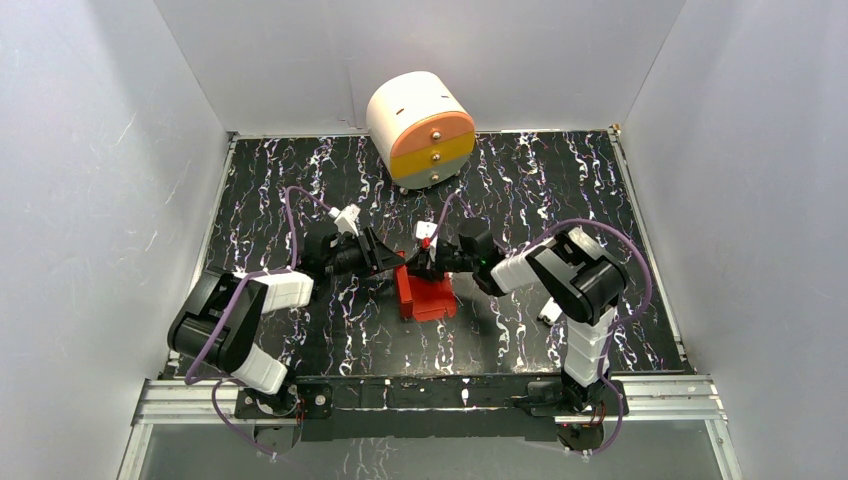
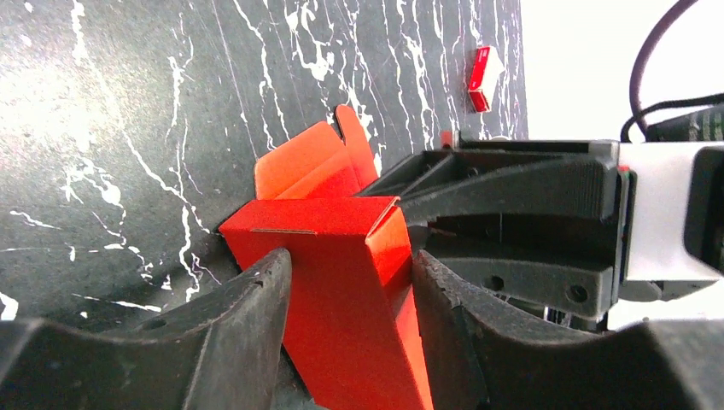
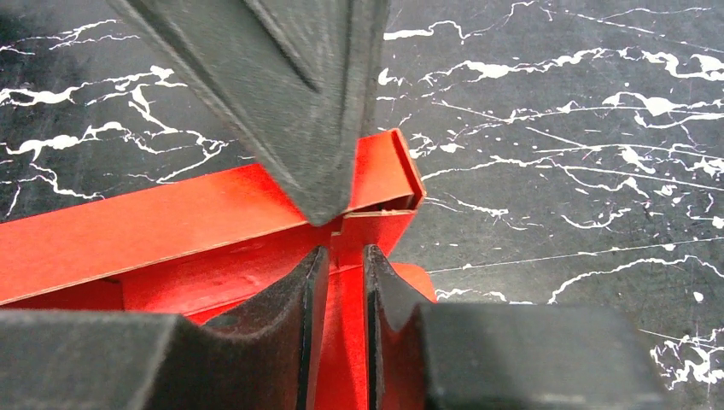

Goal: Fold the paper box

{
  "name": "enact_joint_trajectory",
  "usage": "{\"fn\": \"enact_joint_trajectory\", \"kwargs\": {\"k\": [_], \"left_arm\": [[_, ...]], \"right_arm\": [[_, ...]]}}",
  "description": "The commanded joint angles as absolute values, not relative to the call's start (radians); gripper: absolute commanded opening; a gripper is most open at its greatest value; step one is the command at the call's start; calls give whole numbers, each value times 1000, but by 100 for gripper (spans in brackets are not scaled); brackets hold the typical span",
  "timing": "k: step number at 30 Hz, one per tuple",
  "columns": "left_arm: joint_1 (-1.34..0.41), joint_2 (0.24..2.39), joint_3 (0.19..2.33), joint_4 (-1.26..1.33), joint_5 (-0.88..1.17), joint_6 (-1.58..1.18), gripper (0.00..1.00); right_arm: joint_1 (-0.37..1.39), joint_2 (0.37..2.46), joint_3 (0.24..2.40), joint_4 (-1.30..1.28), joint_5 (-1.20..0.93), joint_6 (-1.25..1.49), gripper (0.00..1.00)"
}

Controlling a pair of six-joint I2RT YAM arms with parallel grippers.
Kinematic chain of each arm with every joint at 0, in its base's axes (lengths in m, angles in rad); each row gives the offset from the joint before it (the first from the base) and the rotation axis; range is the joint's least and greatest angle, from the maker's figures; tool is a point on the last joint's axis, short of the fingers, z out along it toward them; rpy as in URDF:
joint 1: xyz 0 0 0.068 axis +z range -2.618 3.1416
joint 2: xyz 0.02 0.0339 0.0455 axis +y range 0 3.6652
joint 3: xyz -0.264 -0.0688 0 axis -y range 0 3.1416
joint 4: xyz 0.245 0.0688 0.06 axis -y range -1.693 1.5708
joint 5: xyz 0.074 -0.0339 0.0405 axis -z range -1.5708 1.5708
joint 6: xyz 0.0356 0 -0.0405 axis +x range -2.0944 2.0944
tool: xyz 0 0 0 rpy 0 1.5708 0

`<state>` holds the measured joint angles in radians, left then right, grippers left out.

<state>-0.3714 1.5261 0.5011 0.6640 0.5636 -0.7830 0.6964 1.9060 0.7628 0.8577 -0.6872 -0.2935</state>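
Squeezing the paper box (image 2: 341,299), left gripper (image 2: 346,260) half-wide; right gripper (image 3: 339,256) is still part-open at its flap (image 3: 341,316)

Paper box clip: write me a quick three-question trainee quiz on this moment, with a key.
1. True or false: the left gripper straddles the paper box, one finger on each side of it.
2. What is pinched between the fingers of the right gripper? A) a red flap of that box; B) a cloth; C) nothing.
3. Fill in: seen from the arms' bases, the round drawer unit stands at the ____ edge of the table.

Key: 1 true; 2 C; 3 far.
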Motion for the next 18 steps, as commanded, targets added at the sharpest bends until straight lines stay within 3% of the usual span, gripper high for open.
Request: {"fn": "enact_joint_trajectory", "kwargs": {"k": [1, 18], "left_arm": [[-371, 1523, 544, 617, 550, -746, 52], [-359, 1632, 708, 503, 570, -594, 53]], "right_arm": [[735, 1840, 740, 992, -633, -277, 28], [831, 1810, 632, 1170, -281, -175, 23]]}}
